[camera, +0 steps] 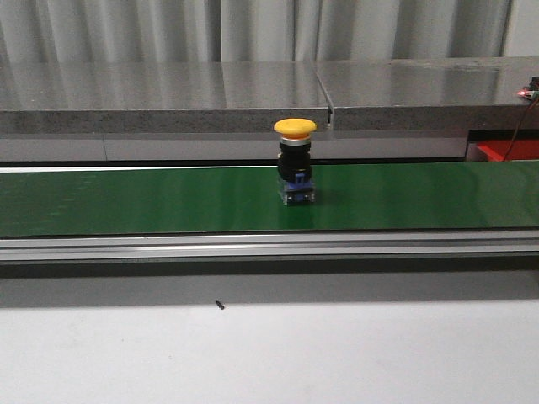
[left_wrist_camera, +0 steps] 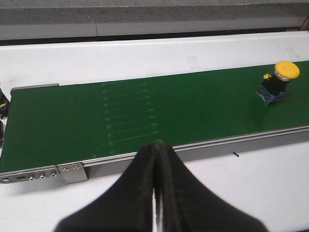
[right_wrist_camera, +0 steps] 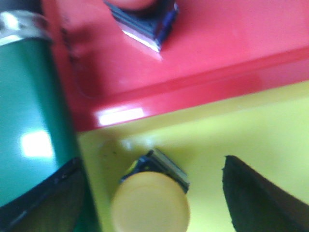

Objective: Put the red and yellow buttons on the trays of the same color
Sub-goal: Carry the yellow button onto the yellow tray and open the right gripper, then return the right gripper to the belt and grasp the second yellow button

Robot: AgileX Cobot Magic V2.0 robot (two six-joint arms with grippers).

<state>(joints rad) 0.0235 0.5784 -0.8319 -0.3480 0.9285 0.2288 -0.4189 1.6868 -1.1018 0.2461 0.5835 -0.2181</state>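
Observation:
A yellow button (camera: 295,168) with a black and blue base stands upright on the green belt (camera: 126,202); the left wrist view shows the same yellow button (left_wrist_camera: 280,80) far off along the belt. My left gripper (left_wrist_camera: 157,146) is shut and empty, over the belt's near rail. My right gripper (right_wrist_camera: 152,166) is open above the yellow tray (right_wrist_camera: 251,130). Another yellow button (right_wrist_camera: 150,205) stands on that tray between the fingers, touching neither. On the red tray (right_wrist_camera: 212,43) beside it sits the red button (right_wrist_camera: 145,21), mostly cut off. Neither gripper shows in the front view.
The belt's metal rail (camera: 269,247) runs along its near side, with white table (camera: 269,353) in front. A grey stone ledge (camera: 168,97) lies behind the belt. A red tray corner (camera: 509,150) shows at the far right. The belt's end roller (right_wrist_camera: 24,121) borders both trays.

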